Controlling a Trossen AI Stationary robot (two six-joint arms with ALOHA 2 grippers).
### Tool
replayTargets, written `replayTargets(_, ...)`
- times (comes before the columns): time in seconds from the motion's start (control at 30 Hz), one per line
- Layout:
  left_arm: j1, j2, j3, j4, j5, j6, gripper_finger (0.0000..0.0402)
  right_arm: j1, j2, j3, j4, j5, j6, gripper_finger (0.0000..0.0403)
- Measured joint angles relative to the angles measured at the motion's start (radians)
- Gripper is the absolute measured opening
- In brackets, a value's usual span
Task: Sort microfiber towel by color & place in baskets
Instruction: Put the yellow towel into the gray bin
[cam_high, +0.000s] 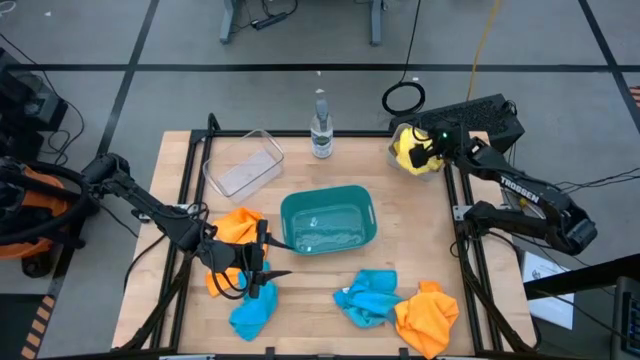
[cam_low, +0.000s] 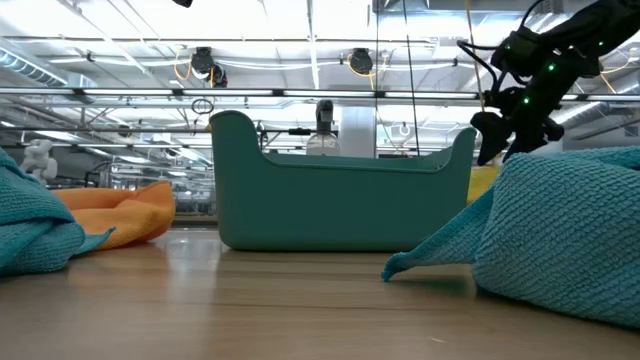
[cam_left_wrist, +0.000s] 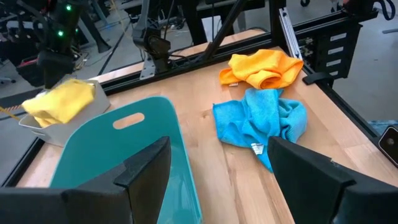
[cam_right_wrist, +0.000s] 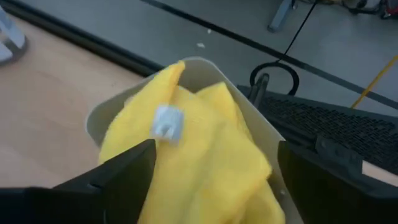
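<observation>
The teal basket (cam_high: 328, 221) stands mid-table, the clear basket (cam_high: 243, 165) at the far left and the pale grey basket (cam_high: 403, 158) at the far right. A yellow towel (cam_right_wrist: 199, 155) lies in the grey basket. My right gripper (cam_right_wrist: 216, 146) hangs open just above it, one finger on either side. My left gripper (cam_high: 268, 258) is open and empty, pointing at the teal basket (cam_left_wrist: 118, 155). It stands over an orange towel (cam_high: 236, 232) and a blue towel (cam_high: 252, 312). Another blue towel (cam_high: 368, 297) and another orange towel (cam_high: 428, 316) lie at the near right.
A clear bottle (cam_high: 320, 125) stands at the far edge between the clear and grey baskets. Black frame rails (cam_high: 466, 260) run along the table's left and right sides. A dark keyboard-like device (cam_high: 470, 115) sits beyond the grey basket.
</observation>
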Motion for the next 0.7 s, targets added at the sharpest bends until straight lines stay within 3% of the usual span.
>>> replayTargets(0.13,0.000,0.000,0.000,0.000,0.000,0.000,0.0272,0.004,0.000,0.001,-0.050,-0.018,0.004,0.0266)
replayTargets(0.33,0.000,0.000,0.000,0.000,0.000,0.000,0.0272,0.066,-0.011,-0.002,-0.092,-0.143,0.040,0.0142)
replayTargets(0.5,0.000,0.000,0.000,0.000,0.000,-0.001,0.0272,0.136,-0.012,-0.003,-0.131,-0.087,0.083,0.0064)
replayTargets(0.6,0.000,0.000,0.000,0.000,0.000,-0.001,0.0272,0.166,-0.008,-0.003,-0.141,-0.026,0.112,0.0041)
replayTargets(0.7,0.000,0.000,0.000,0.000,0.000,-0.001,0.0272,0.178,-0.010,-0.003,-0.132,-0.003,0.135,0.0047)
